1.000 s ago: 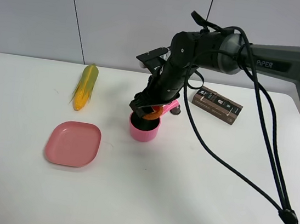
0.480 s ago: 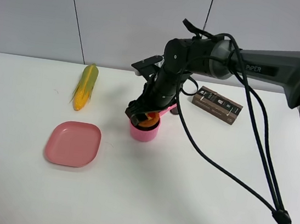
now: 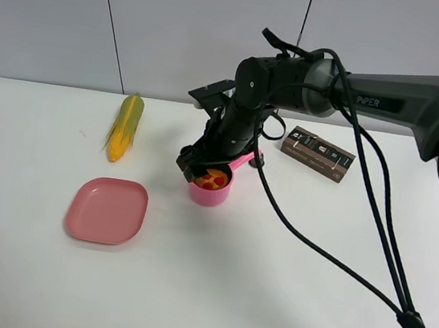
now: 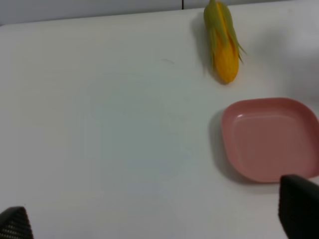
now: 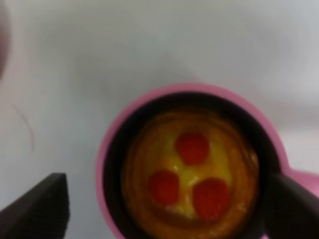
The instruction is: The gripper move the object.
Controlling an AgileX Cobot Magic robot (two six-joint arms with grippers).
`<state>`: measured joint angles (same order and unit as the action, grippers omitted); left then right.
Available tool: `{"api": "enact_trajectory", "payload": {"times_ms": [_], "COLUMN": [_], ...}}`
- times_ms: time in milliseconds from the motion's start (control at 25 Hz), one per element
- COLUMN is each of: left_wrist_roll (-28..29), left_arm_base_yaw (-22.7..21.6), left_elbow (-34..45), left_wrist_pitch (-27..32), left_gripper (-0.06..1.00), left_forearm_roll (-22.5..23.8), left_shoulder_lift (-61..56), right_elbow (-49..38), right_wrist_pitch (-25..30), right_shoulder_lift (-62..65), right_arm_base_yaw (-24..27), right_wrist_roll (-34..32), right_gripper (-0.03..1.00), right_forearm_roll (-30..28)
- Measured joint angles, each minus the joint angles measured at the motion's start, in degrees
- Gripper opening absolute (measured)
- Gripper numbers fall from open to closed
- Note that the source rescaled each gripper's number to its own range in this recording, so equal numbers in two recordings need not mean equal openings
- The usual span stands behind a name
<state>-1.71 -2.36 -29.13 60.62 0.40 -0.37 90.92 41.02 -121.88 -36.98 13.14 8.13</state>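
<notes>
The small round tart (image 3: 212, 179), orange-brown crust with yellow filling and three red dots, lies flat inside the pink pot (image 3: 210, 193) near the middle of the table. My right gripper (image 3: 205, 166) hangs just above the pot, open and empty. In the right wrist view the tart (image 5: 192, 181) fills the pot (image 5: 112, 144), with my gripper (image 5: 167, 211) spread wide and one black fingertip (image 5: 40, 209) on each side of the pot. My left gripper (image 4: 157, 221) is open and empty over bare table; it is out of the high view.
A yellow-green corn cob (image 3: 126, 126) lies at the back left, also in the left wrist view (image 4: 223, 42). A pink square plate (image 3: 108, 210) sits in front of it (image 4: 269, 139). A brown box (image 3: 318, 153) lies right of the pot. Black cables trail across the right side.
My right gripper held the tart over the pot, then opened. The tart now lies in the pot, face up, and the gripper has shifted slightly left.
</notes>
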Motion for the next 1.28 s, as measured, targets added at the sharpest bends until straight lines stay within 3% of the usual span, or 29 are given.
{"api": "enact_trajectory", "payload": {"times_ms": [120,200,480,800,960,1280], "left_wrist_roll": [0.0,0.0,0.0,0.0,0.0,0.0], "left_arm_base_yaw": [0.0,0.0,0.0,0.0,0.0,0.0], "left_elbow": [0.0,0.0,0.0,0.0,0.0,0.0], "left_wrist_pitch": [0.0,0.0,0.0,0.0,0.0,0.0], "left_gripper": [1.0,1.0,1.0,1.0,1.0,1.0], "left_forearm_roll": [0.0,0.0,0.0,0.0,0.0,0.0], "left_shoulder_lift": [0.0,0.0,0.0,0.0,0.0,0.0], "right_elbow": [0.0,0.0,0.0,-2.85,-11.35,-37.85], "right_wrist_pitch": [-5.34,-8.6,-9.92,-1.59,-0.97,0.19], "right_shoulder_lift": [2.59,5.69,19.96,36.82,49.1,74.86], "right_arm_base_yaw": [-0.56,-0.74,1.48,10.59,18.23,38.52], "right_wrist_roll": [-3.06,-5.54,-9.63,-14.93,-16.23,-16.88], "right_gripper": [0.84,0.9,0.92,0.92,0.92,0.91], "right_forearm_roll": [-0.5,-1.46,-7.59,-15.56,-16.42,-13.73]}}
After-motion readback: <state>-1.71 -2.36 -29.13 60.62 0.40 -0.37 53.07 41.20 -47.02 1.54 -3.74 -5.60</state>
